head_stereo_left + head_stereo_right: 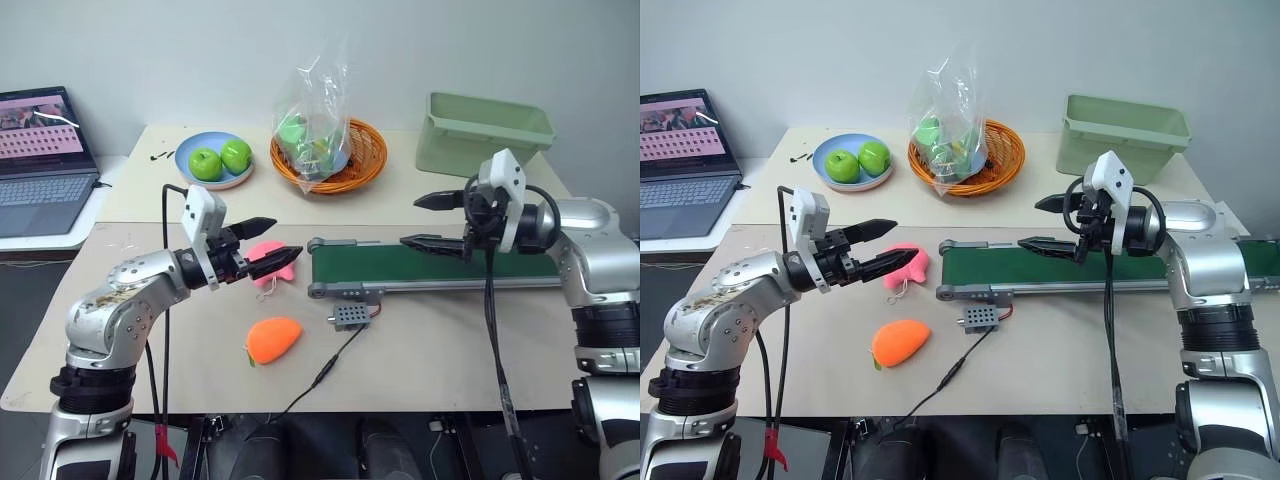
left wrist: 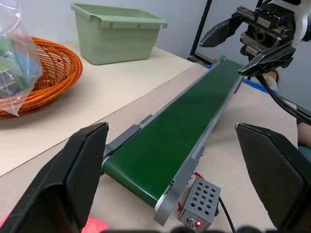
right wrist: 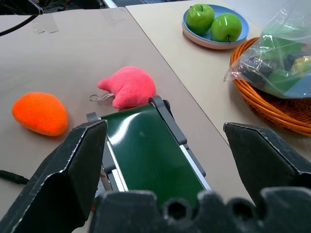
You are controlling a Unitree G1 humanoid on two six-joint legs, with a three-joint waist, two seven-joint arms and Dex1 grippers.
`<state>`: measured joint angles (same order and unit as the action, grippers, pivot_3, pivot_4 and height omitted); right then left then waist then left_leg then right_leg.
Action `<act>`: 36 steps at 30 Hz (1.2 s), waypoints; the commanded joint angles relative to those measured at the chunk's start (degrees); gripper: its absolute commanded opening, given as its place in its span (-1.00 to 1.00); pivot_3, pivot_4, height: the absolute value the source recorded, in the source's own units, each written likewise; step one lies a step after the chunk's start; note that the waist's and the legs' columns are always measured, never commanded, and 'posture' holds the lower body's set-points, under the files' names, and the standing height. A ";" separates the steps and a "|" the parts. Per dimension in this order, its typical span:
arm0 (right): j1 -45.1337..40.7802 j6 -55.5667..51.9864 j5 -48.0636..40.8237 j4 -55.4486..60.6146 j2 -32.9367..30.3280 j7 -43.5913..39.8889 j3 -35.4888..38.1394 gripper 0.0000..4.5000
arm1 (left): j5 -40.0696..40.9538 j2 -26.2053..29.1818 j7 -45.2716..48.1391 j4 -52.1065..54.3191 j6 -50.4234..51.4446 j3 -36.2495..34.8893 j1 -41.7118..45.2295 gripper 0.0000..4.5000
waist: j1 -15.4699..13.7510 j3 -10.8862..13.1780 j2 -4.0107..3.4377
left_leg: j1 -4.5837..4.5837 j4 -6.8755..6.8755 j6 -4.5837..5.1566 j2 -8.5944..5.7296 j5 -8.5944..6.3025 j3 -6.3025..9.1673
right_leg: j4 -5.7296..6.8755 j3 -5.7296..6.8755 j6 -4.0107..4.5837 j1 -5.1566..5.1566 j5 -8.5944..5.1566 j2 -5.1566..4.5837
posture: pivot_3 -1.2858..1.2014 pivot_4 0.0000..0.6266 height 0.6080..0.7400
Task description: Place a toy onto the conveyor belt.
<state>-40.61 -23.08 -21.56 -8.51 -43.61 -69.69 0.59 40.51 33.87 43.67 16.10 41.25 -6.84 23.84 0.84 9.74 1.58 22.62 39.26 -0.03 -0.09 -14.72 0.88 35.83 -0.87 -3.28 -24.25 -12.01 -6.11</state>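
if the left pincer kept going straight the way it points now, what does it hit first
Probably the conveyor belt: the open left pincer looks straight along its near roller end. The pink plush toy sits under its tips, likely below that line, though depth is unclear. The orange toy lies off to the side.

So the orange toy (image 1: 272, 339) is just lying on the tan table (image 1: 440, 350), near side, a bit left of the conveyor belt (image 1: 440, 267) and not touching it. The left gripper (image 1: 272, 242) hangs above a pink plush toy (image 1: 270, 266) with its jaws spread, nothing in them. The right gripper (image 1: 432, 222) is over the belt, jaws apart too, empty. A small grey box (image 1: 349, 317) sits by the belt's left end. Far side: apples on a blue plate (image 1: 214, 160), an orange basket (image 1: 329, 155) with a plastic bag, a pale green bin (image 1: 482, 132), and a laptop (image 1: 45, 160) far left.
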 commanded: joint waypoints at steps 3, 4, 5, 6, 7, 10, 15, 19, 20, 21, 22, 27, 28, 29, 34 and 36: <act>-2.25 1.70 0.29 -0.20 -0.09 -0.08 0.60 1.00 | -0.39 0.50 -1.83 -0.06 -0.84 -3.01 -1.42 0.99 | 0.19 0.00 0.00 | 0.00 0.00 0.00 0.00 0.00 0.00 | 0.01 0.00 0.00 0.00 0.00 0.00 | 0.03 -0.52 1.00; -2.43 1.75 0.40 -0.42 -0.06 -0.11 0.51 1.00 | -0.87 0.59 -2.28 -0.60 -0.99 -3.26 -1.68 0.99 | 0.20 0.00 0.00 | -0.01 0.00 0.00 0.01 0.00 0.00 | 0.01 -0.01 0.00 -0.01 0.00 0.00 | 0.03 -0.52 1.00; -2.50 1.78 0.44 -0.53 -0.03 -0.13 0.47 1.00 | -0.37 0.40 -2.89 -0.95 -0.41 -3.92 -1.95 0.99 | 0.16 0.00 0.00 | -0.01 0.00 0.00 0.01 0.00 0.00 | 0.01 -0.01 0.00 -0.01 0.00 0.00 | 0.03 -0.52 1.00; -2.54 1.81 0.48 -0.62 -0.02 -0.18 0.44 1.00 | 0.52 0.03 -3.66 -1.26 0.31 -4.76 -2.11 0.99 | 0.13 0.00 0.00 | -0.02 0.00 0.00 0.00 0.00 0.00 | 0.02 -0.01 0.00 -0.01 0.00 0.00 | 0.03 -0.52 1.00; -2.57 1.85 0.56 -0.71 0.00 -0.20 0.39 1.00 | 2.25 -0.51 -4.92 -1.73 1.93 -6.15 -2.25 0.99 | 0.07 0.00 0.00 | -0.02 0.00 0.00 0.01 0.00 0.00 | 0.02 0.00 0.00 -0.01 0.00 0.00 | 0.03 -0.52 1.00; -2.49 1.90 0.78 -0.84 0.08 -0.18 0.27 1.00 | 10.52 -0.96 -7.92 -3.09 10.29 -11.84 -4.48 0.99 | 0.01 0.00 0.00 | -0.02 0.00 0.00 0.01 0.00 0.01 | 0.01 0.00 0.00 0.00 0.00 0.00 | 0.03 -0.52 1.00; -2.03 1.96 0.95 -0.83 0.16 -0.12 0.29 1.00 | 27.41 -0.73 -13.93 -6.71 25.49 -20.80 -9.33 0.99 | 0.44 0.01 -0.01 | -0.02 -0.02 0.02 0.03 -0.01 0.36 | 0.08 -0.05 0.00 -0.05 0.00 0.00 | 0.03 -0.52 1.00; -1.73 2.18 1.38 -1.03 0.53 0.13 -0.02 1.00 | 26.29 1.57 -15.63 -4.42 30.37 -17.83 -15.50 0.99 | 0.19 0.00 -0.01 | -0.14 -0.02 0.02 0.00 -0.01 0.42 | 0.07 -0.04 0.00 0.04 0.00 -0.02 | 0.03 -0.52 1.00; -1.73 2.24 1.51 -1.11 0.59 0.18 -0.12 1.00 | 26.50 2.07 -15.36 -3.77 31.00 -17.45 -17.06 0.99 | 0.19 0.01 -0.01 | -0.19 -0.04 0.01 0.00 -0.02 0.41 | 0.06 -0.05 0.01 0.09 -0.01 -0.01 | 0.03 -0.52 1.00; -1.73 2.31 1.60 -1.18 0.63 0.21 -0.18 1.00 | 26.81 2.37 -15.21 -3.43 31.37 -17.33 -17.99 0.99 | 0.18 0.01 -0.01 | -0.23 -0.09 0.01 -0.02 -0.02 0.37 | 0.05 -0.12 0.01 0.09 -0.01 -0.02 | 0.03 -0.52 1.00; -1.72 2.34 1.59 -1.24 0.59 0.19 -0.12 1.00 | 26.14 2.94 -14.75 -2.85 30.82 -17.01 -18.71 0.99 | 0.17 0.01 -0.01 | -0.22 -0.10 0.01 -0.02 -0.02 0.37 | 0.04 -0.12 0.02 0.08 -0.01 -0.02 | 0.03 -0.52 1.00; -1.40 2.62 1.79 -1.31 0.46 0.30 0.12 1.00 | 14.42 5.99 -5.01 7.42 15.79 -9.75 -24.93 0.99 | -0.07 0.00 -0.02 | -0.25 -0.15 -0.06 -0.01 0.02 0.19 | 0.07 -0.06 0.14 0.09 -0.06 -0.02 | 0.03 -0.52 1.00; -1.29 2.68 1.90 -1.29 0.50 0.38 0.14 1.00 | 12.06 6.80 -2.15 9.65 12.49 -7.67 -26.78 0.99 | -0.08 0.00 -0.02 | -0.28 -0.22 -0.07 -0.02 0.02 0.03 | 0.04 -0.10 0.17 0.09 -0.07 -0.03 | 0.03 -0.52 1.00; -1.21 2.69 1.95 -1.24 0.54 0.42 0.18 1.00 | 10.54 6.97 -1.47 10.41 10.87 -6.43 -27.71 0.99 | -0.09 0.00 -0.02 | -0.28 -0.24 -0.08 -0.02 0.02 -0.04 | 0.01 -0.11 0.18 0.09 -0.07 -0.04 | 0.03 -0.52 1.00; -1.11 2.92 2.18 -1.26 0.61 0.64 0.24 1.00 | 14.88 3.72 -7.46 4.75 15.97 -9.08 -26.37 0.99 | -0.08 0.00 -0.02 | -0.29 -0.30 -0.07 0.04 0.02 -0.07 | 0.07 -0.06 0.28 0.05 -0.13 -0.01 | 0.03 -0.52 1.00; -1.02 3.27 2.51 -1.48 0.53 0.70 0.12 1.00 | 22.09 0.76 -14.17 -1.62 22.39 -13.72 -24.09 0.99 | -0.05 -0.01 -0.04 | -0.37 -0.31 -0.06 0.03 0.02 -0.06 | 0.09 -0.07 0.28 0.11 -0.13 -0.01 | 0.03 -0.52 1.00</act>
<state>-41.37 -21.44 -19.15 -10.85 -42.65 -69.52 -0.48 56.08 35.99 35.29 19.14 58.40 -15.62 -1.78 0.78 9.73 1.54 22.23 38.98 -0.09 -0.06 -14.70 0.84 36.01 -0.95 -3.02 -24.16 -12.15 -6.13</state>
